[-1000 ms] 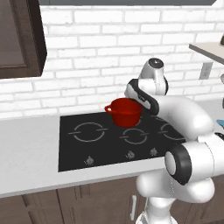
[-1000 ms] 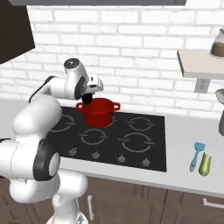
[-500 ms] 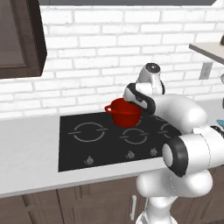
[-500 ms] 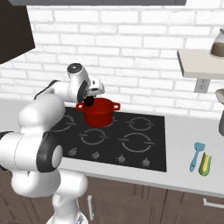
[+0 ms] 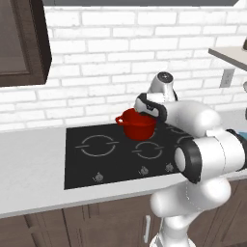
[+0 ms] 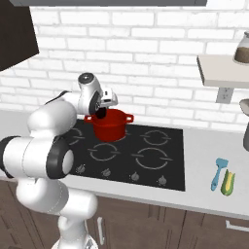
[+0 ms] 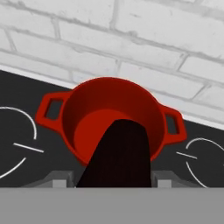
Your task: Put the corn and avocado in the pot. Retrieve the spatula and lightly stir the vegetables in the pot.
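Gripper hangs at the near-left rim of the pot, clamped on the avocado, a dark matte lump. The pot, squat glossy red, sits on the smooth black hob's back-middle burner. Slim yellow-green corn lies far right on the counter.

The glossy red pot stood upright on the black cooktop just below and ahead of the claw, its two loop handles out to either side. The avocado, a dark near-black lump, sat between the claw's fingers over the pot's open mouth. The corn (pale yellow-green, slim) lay on the counter well apart from the claw.
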### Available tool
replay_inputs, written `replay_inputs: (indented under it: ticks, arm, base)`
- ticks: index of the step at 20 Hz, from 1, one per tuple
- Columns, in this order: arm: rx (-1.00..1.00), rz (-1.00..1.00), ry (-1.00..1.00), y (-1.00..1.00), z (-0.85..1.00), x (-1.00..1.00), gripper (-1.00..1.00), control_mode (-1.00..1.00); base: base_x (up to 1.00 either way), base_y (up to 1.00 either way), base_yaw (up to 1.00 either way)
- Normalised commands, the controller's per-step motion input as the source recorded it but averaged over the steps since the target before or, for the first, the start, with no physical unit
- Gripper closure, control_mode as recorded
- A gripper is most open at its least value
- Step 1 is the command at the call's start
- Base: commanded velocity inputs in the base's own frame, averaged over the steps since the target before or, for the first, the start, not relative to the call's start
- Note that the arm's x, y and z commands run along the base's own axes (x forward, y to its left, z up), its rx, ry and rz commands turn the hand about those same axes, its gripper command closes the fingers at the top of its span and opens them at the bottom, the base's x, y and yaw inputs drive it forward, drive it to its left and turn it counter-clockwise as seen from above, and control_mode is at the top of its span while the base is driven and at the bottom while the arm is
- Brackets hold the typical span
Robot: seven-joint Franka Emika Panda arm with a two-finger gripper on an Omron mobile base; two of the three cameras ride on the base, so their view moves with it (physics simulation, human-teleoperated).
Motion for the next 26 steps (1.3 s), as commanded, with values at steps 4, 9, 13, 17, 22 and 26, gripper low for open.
replay_inputs:
  ticks: [4,9,13,17,22,26]
  arm:
    - [0.0,0.0,0.0,0.0,-0.08,0.14,1.0,-1.0]
    - [0.0,0.0,0.0,0.0,-0.07,0.04,1.0,-1.0]
    - [0.0,0.0,0.0,0.0,-0.08,0.0,1.0,-1.0]
    - [0.0,0.0,0.0,0.0,-0.16,0.02,1.0,-1.0]
    - [0.0,0.0,0.0,0.0,-0.13,0.04,1.0,-1.0]
    - [0.0,0.0,0.0,0.0,-0.13,0.02,1.0,-1.0]
  base:
    - [0.0,0.0,0.0]
    - [0.0,0.0,0.0]
    - [0.0,0.0,0.0]
    - [0.0,0.0,0.0]
    - [0.0,0.0,0.0]
    - [0.0,0.0,0.0]
